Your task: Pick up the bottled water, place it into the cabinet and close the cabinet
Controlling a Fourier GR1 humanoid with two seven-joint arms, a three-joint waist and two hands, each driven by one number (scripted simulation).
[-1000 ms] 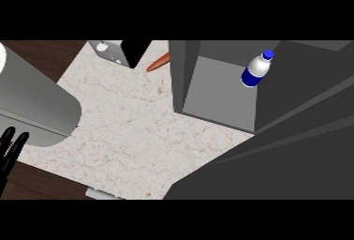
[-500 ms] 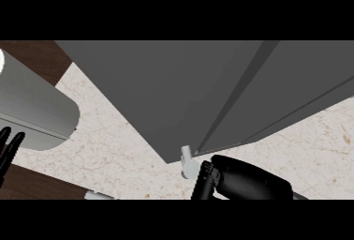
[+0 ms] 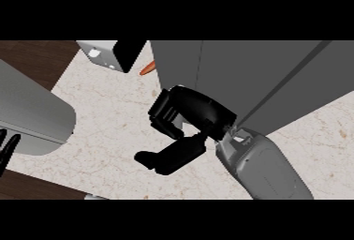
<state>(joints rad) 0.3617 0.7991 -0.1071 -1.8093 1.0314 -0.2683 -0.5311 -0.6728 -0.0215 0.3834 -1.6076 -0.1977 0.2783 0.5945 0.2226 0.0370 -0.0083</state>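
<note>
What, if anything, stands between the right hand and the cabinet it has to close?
Nothing visible does. The right hand is at the grey cabinet, overlapping the lower left edge of its front in the head view. The bottled water is not in view.

even, bright light over the pale surface (image 3: 110, 108); cabinet (image 3: 235, 70) faces shade in flat greys, darker along the door seam. right robot hand (image 3: 194, 110) near-black, soft grey sheen on top.
</note>
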